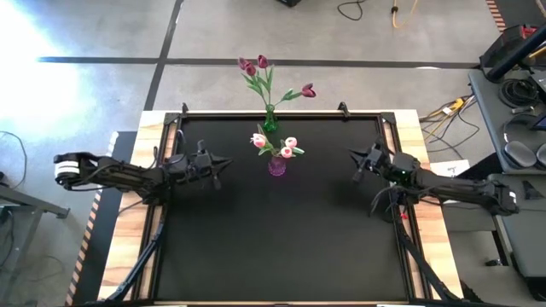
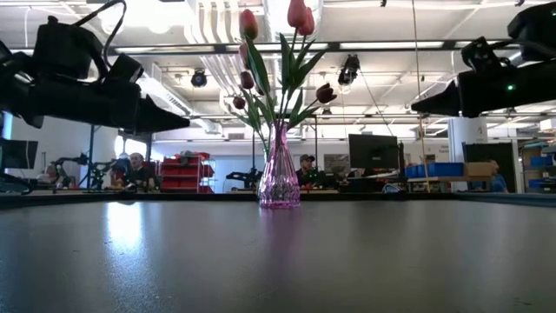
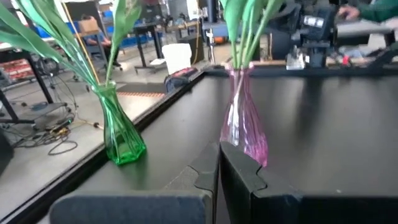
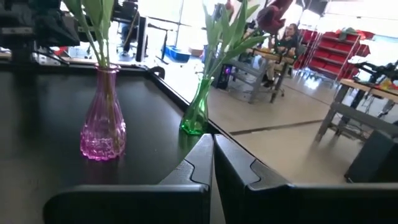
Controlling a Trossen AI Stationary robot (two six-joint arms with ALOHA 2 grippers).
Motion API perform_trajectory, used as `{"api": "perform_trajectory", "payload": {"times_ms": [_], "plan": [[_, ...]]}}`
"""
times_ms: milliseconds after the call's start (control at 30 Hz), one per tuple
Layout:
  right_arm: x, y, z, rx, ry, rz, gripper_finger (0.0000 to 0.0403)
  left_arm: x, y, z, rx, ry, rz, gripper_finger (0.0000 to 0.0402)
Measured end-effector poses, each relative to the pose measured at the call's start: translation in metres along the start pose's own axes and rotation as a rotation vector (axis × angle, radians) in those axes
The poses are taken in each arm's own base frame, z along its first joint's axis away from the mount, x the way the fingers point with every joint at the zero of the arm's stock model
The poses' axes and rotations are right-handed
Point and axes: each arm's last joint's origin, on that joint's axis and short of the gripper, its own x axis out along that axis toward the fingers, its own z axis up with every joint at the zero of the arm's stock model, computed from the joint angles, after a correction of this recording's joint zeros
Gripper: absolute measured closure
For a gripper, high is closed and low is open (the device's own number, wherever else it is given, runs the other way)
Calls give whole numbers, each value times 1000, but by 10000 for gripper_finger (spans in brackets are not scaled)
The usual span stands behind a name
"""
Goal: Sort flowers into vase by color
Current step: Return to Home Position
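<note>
A: Either gripper carrying anything?
B: No. The left gripper (image 1: pixel 223 161) hangs over the left side of the black mat (image 1: pixel 281 247), its fingers (image 3: pixel 242 177) pressed together on nothing. The right gripper (image 1: pixel 352 157) mirrors it, closed and empty too.
A: And the flowers?
B: The pale pink tulips (image 1: pixel 277 145) stand in the purple vase (image 1: pixel 277 166), between the grippers. The dark red tulips (image 1: pixel 256 66) fan from the green vase (image 1: pixel 270 124), at the mat's far edge.
A: Room to move?
B: Open mat runs to the near edge; both grippers sit well apart from the vases.
</note>
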Motion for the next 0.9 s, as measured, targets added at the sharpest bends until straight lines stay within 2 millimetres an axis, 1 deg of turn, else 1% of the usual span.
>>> {"api": "perform_trajectory", "payload": {"times_ms": [100,300,400,567,667,900], "plan": [[-6,0,2,15,-35,47,394,-2,0,-1,10,31,-3,402],[-17,-2,1,25,-61,82,394,-10,2,6,10,10,-6,402],[-18,-1,1,25,-67,123,394,-16,3,10,10,0,-5,401],[-18,0,0,25,-59,133,394,-25,5,13,5,-6,-14,401],[-18,-1,1,21,-63,131,394,-32,6,14,2,-6,-15,401],[-18,-4,1,19,-58,26,394,-50,10,18,-14,-45,5,401]]}}
